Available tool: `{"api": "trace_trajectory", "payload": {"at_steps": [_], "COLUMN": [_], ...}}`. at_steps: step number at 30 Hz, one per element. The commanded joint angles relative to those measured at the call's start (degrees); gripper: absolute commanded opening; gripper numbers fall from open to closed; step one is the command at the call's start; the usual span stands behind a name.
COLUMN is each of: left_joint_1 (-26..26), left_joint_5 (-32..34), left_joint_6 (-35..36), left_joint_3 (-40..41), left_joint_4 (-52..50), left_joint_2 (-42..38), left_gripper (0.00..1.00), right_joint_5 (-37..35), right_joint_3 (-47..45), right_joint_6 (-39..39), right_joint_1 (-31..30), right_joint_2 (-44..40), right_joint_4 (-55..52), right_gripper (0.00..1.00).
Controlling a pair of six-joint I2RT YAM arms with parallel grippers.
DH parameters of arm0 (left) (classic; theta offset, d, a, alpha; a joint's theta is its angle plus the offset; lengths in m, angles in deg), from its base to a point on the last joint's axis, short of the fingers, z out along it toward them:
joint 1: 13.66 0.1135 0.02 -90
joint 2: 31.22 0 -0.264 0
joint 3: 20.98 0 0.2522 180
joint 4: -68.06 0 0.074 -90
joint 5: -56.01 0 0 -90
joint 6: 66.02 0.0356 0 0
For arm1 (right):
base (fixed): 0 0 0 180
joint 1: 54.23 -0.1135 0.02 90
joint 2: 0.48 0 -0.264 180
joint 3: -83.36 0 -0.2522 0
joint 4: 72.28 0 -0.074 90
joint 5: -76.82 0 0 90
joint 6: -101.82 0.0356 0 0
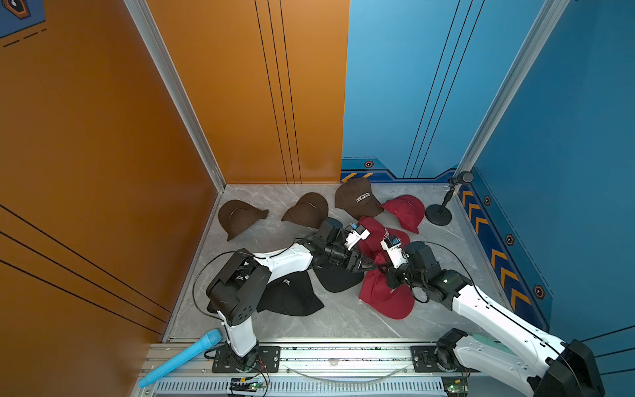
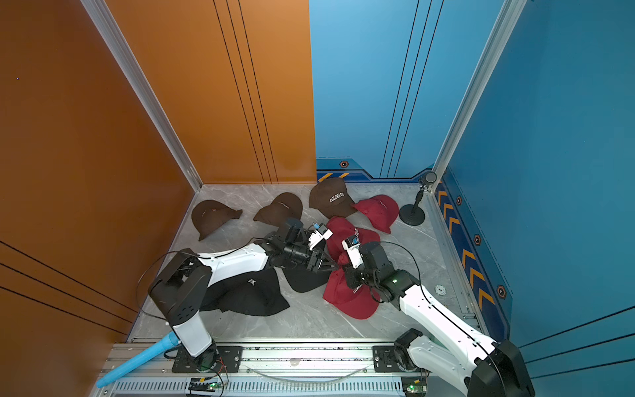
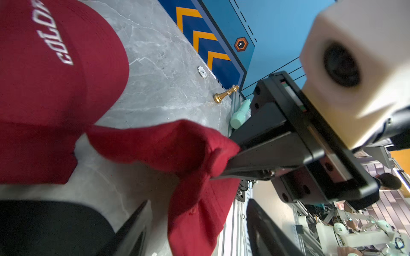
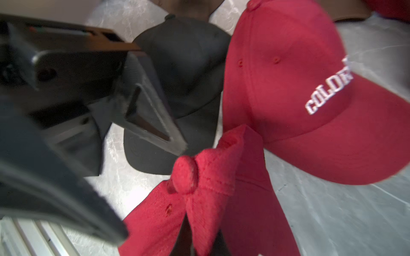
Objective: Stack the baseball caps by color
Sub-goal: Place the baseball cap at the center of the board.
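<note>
In both top views, three brown caps lie apart along the back of the table: the left brown cap, the middle brown cap and the lettered brown cap, which reads COLORADO. Nearer the front, a marked black cap lies partly under the left arm, and a plain black cap sits just to its right.

The left gripper hangs over that cap's right edge, jaws spread wide and holding nothing. Red fabric shows in the gap between them; whether they touch it cannot be told. The middle red cap lies just behind both grippers.

The right gripper has its jaws pressed together on the crown of the near red cap, pinching the fabric into a raised fold. The far red cap lies at the back, touching the lettered brown cap's brim. A mic stand stands in the back right corner.
</note>
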Motion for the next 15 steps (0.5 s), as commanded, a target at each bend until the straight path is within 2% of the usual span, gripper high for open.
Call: {"api": "trace_trajectory", "payload": {"at_steps": [1, 2, 4, 11, 15], "left_joint_1": [2.7, 3.4, 5.0, 6.1, 5.1], "left_joint_5": [5.8, 7.3, 11.5, 29.1, 40.8], "left_joint_6": [5.0, 5.4, 6.9, 10.6, 11.7], "left_joint_3": [-1.3, -1.1, -0.9, 3.1, 9.0], "left_joint_4": [-6.8, -7.8, -10.2, -15.5, -15.0], "left_joint_2": [-6.8, -8.3, -11.4, -21.2, -27.5], "left_gripper": [0.91, 0.97, 0.99, 0.98, 0.98], "right_joint_5": [-7.1, -9.1, -13.7, -37.8, -40.2], "right_joint_3": [4.3, 5.2, 7.2, 11.9, 9.5], "right_joint_6": [4.0, 5.1, 7.9, 22.3, 24.5], "right_joint_1": [-0.3, -0.6, -1.5, -1.4, 3.4], "right_joint_2": [-0.4, -0.3, -0.7, -1.9, -0.6], "right_joint_4": [-7.5, -9.5, -13.4, -26.4, -25.1], "right_gripper": [0.00, 0.00, 0.00, 0.00, 0.00]}}
